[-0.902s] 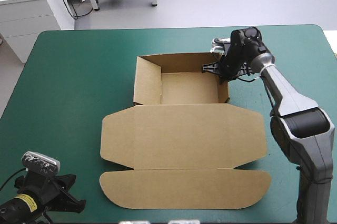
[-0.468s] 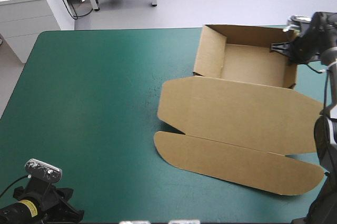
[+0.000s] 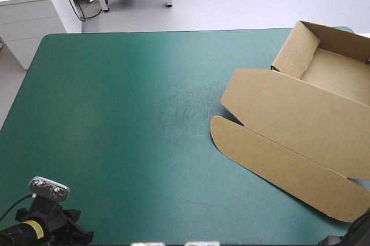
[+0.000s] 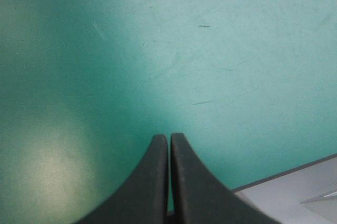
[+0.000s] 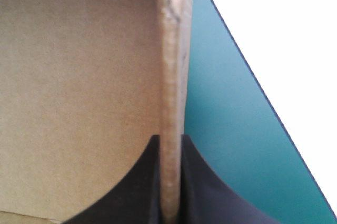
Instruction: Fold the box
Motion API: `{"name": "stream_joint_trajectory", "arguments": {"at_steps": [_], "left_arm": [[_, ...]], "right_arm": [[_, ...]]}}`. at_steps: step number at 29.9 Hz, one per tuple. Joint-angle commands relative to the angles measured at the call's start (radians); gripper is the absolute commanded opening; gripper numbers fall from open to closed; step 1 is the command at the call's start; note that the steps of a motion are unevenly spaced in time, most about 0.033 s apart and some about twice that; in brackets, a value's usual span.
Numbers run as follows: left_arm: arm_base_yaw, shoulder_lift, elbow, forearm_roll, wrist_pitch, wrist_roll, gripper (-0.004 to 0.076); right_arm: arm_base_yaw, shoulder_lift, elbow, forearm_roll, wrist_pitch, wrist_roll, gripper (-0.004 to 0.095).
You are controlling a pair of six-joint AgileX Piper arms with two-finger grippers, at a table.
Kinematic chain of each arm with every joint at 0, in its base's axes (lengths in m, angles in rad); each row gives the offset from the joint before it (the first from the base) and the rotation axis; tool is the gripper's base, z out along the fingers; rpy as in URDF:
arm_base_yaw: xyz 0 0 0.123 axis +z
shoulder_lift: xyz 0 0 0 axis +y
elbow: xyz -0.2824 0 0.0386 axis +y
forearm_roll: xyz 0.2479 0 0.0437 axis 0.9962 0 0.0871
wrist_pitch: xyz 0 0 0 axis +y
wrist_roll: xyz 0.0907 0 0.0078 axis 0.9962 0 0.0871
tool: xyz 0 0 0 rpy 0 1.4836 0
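The box (image 3: 300, 119) lies at the far right corner of the table (image 3: 115, 113), askew to the edges, and runs past the right side of the high view. The tray (image 3: 335, 73) is the part farthest back, with its walls (image 3: 296, 49) raised. The lid (image 3: 295, 116) lies flat on the teal-green cover, on the near side of the tray. The rounded flap (image 3: 272, 162) lies flat along the lid's near edge.

The right gripper (image 5: 169, 140) has its jaws all but closed, clamped on one raised wall (image 5: 172, 50) of the tray. One finger (image 5: 142, 187) is inside the tray; the other is outside, over the cover. The table's edge runs close beyond that wall.

The left gripper (image 4: 169, 137) has its jaws closed, tips meeting, with nothing between them. It is over bare cover at the near left corner, well apart from the box.
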Motion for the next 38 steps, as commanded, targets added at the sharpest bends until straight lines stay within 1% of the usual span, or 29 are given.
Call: {"name": "stream_joint_trajectory", "arguments": {"at_steps": [1,3,4,6,8,10,16,17,19,20,22,24,25,26,27,29,34,38], "left_arm": [[-0.003,0.011,-0.023,-0.009,-0.04,-0.009,-0.0008],[-0.003,0.011,-0.023,-0.009,-0.04,-0.009,-0.0008],[-0.003,0.011,-0.023,-0.009,-0.04,-0.009,-0.0008],[-0.003,0.011,-0.023,-0.009,-0.04,-0.009,-0.0008],[-0.003,0.011,-0.023,-0.009,-0.04,-0.009,-0.0008],[-0.003,0.011,-0.023,-0.009,-0.04,-0.009,-0.0008],[-0.003,0.011,-0.023,-0.009,-0.04,-0.009,-0.0008],[-0.003,0.011,-0.023,-0.009,-0.04,-0.009,-0.0008],[-0.003,0.011,-0.023,-0.009,-0.04,-0.009,-0.0008],[-0.003,0.011,-0.023,-0.009,-0.04,-0.008,-0.0008],[-0.003,0.011,-0.023,-0.009,-0.04,-0.008,-0.0008],[-0.003,0.011,-0.023,-0.009,-0.04,-0.004,-0.0008],[-0.003,0.011,-0.023,-0.009,-0.04,-0.002,-0.0008],[-0.003,0.011,-0.023,-0.009,-0.04,-0.002,-0.0008],[-0.003,0.011,-0.023,-0.009,-0.04,-0.002,-0.0008],[-0.003,0.011,-0.023,-0.009,-0.04,-0.002,-0.0008],[-0.003,0.011,-0.023,-0.009,-0.04,-0.002,-0.0008],[-0.003,0.011,-0.023,-0.009,-0.04,-0.002,-0.0008]], "right_arm": [[-0.014,-0.05,-0.026,0.001,0.007,-0.006,0.0009],[-0.012,-0.048,-0.026,-0.026,0.007,0.0,0.0049],[-0.012,-0.046,-0.026,-0.026,0.007,0.0,0.0091],[-0.012,-0.046,-0.026,-0.028,0.007,0.0,0.0199],[-0.012,-0.046,-0.026,-0.044,0.007,0.0,0.0327],[-0.012,-0.046,-0.026,-0.058,0.007,0.0,0.0403],[-0.012,-0.062,-0.026,-0.048,0.007,0.0,0.0414],[-0.012,-0.072,-0.026,-0.046,0.007,-0.022,0.0414],[-0.012,-0.093,-0.026,-0.039,0.007,-0.053,0.0399],[-0.012,-0.111,-0.026,-0.035,0.007,-0.05,0.0367],[-0.012,-0.152,-0.026,-0.016,0.008,-0.041,0.0231],[-0.012,-0.212,-0.005,0.04,0.008,-0.052,0.0011],[-0.012,-0.239,0.011,0.083,0.008,-0.067,-0.0011],[-0.012,-0.283,0.042,0.123,0.008,-0.094,0.0011],[-0.011,-0.315,0.067,0.159,0.008,-0.109,0.0007],[0.0,-0.395,0.134,0.192,0.007,-0.115,0.0005],[0.085,-0.566,0.268,0.186,0.005,-0.12,0.0005],[0.229,-0.716,0.386,0.168,0.005,-0.138,0.0005]]}}
